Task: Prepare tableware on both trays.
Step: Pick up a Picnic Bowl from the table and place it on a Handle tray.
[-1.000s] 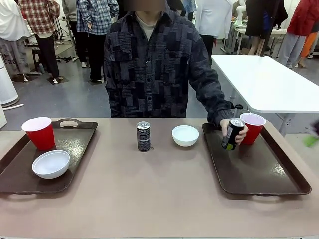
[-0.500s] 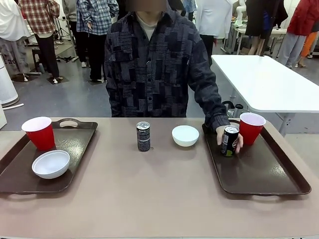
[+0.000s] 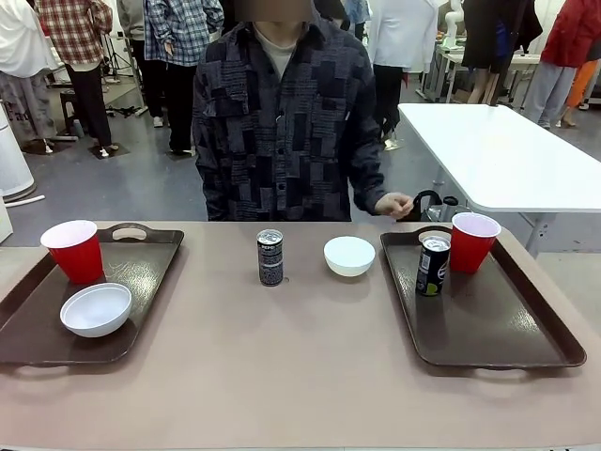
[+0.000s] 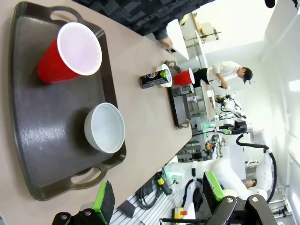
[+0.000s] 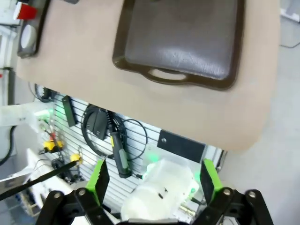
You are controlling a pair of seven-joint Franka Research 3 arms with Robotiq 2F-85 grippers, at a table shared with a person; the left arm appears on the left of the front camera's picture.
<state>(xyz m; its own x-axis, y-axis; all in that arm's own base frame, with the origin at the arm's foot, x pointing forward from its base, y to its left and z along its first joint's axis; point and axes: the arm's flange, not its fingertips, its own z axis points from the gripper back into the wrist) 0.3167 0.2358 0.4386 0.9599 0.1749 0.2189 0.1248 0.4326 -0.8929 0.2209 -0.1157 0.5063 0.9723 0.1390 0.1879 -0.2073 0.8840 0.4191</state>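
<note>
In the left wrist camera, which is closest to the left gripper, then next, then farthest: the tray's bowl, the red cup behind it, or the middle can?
From the left gripper:
1. Bowl, at the near end of the tray.
2. Red cup, at the far end of the same tray.
3. Can, past the tray, out on the table.
</note>
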